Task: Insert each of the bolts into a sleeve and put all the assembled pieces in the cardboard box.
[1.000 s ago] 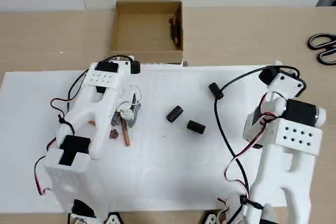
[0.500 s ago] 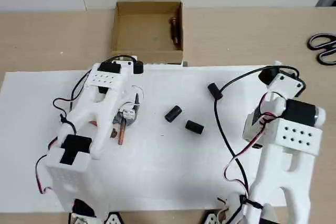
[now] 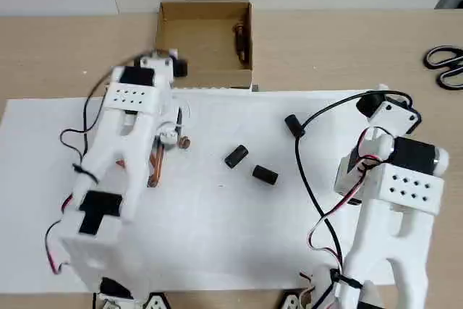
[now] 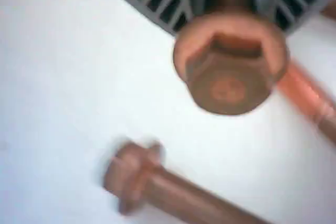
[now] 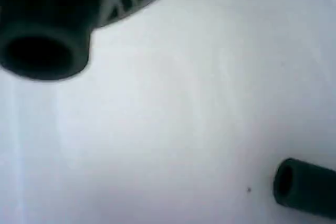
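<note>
The left gripper [image 3: 176, 137] hangs over the white sheet [image 3: 217, 236], just on the near side of the box [image 3: 168, 70]. Its jaws are clamped on a bolt [image 4: 231, 72]. The ribbed jaws sit on either side of the shank. The hex head sticks out on the side toward the box, and in the wrist view it faces the camera. A second bolt [image 3: 155, 168] lies flat on the sheet right beside the gripper, partly under the arm, with its length running roughly near-to-far.
</note>
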